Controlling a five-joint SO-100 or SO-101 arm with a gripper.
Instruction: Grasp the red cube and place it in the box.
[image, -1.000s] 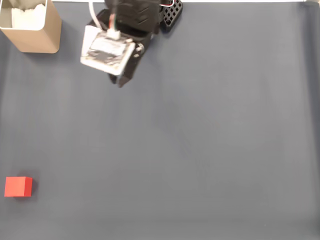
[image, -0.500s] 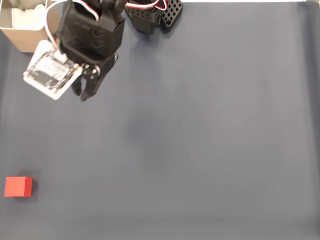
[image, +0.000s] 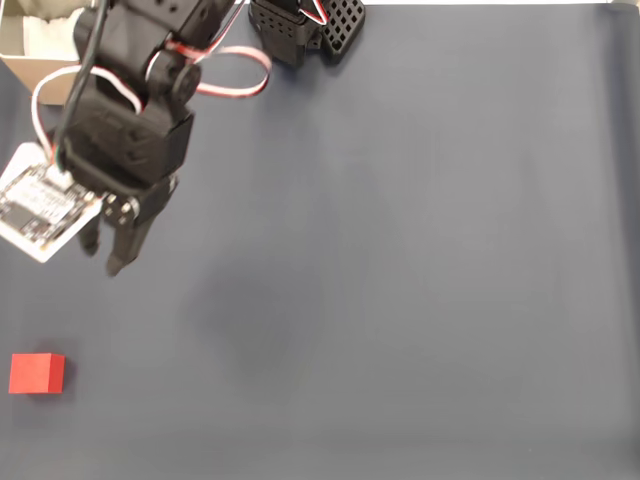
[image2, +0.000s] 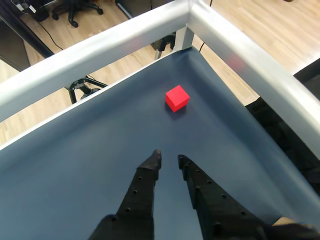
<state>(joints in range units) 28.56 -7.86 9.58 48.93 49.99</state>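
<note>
- I see the red cube, matte, resting alone on the table, well ahead of the fingers.
- Fingers: slightly apart, empty.
- Fixed view adds the box, top-left.

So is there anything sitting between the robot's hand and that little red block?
Nothing visible. In the wrist view, bare dark blue mat lies between the black two-fingered hand and the small matte red cube. The fixed view shows the same clear stretch from hand to cube.
</note>
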